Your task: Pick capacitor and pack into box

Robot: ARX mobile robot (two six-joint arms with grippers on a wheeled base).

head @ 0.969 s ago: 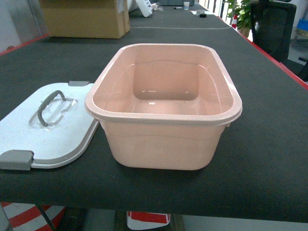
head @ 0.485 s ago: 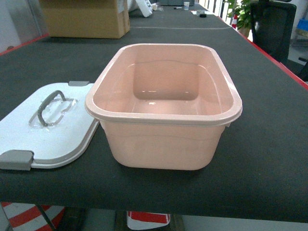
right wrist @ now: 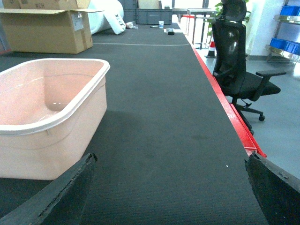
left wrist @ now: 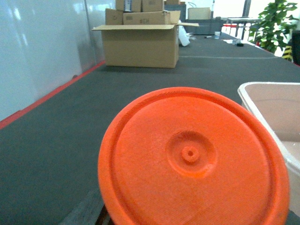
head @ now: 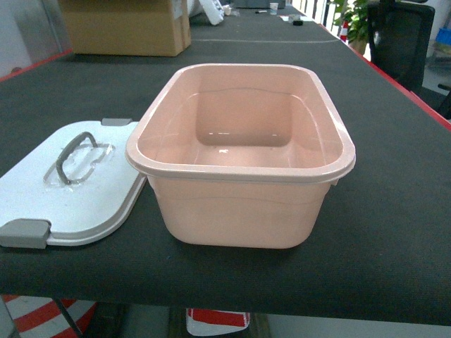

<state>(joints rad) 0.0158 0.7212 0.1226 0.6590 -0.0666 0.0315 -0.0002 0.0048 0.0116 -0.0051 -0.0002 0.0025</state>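
The capacitor is an orange cylinder whose round end face fills the left wrist view, hanging above the black table. It hides my left gripper's fingers, which seem to be shut on it. The pale pink box stands open and empty mid-table; its rim also shows at the right of the left wrist view and at the left of the right wrist view. The white lid lies flat to the box's left. My right gripper is open to the right of the box, with only bare table between its fingers. Neither gripper shows in the head view.
A brown cardboard carton stands at the table's far left. The table's red edge runs along the right, with a black office chair beyond it. Black table top lies to the right of the box.
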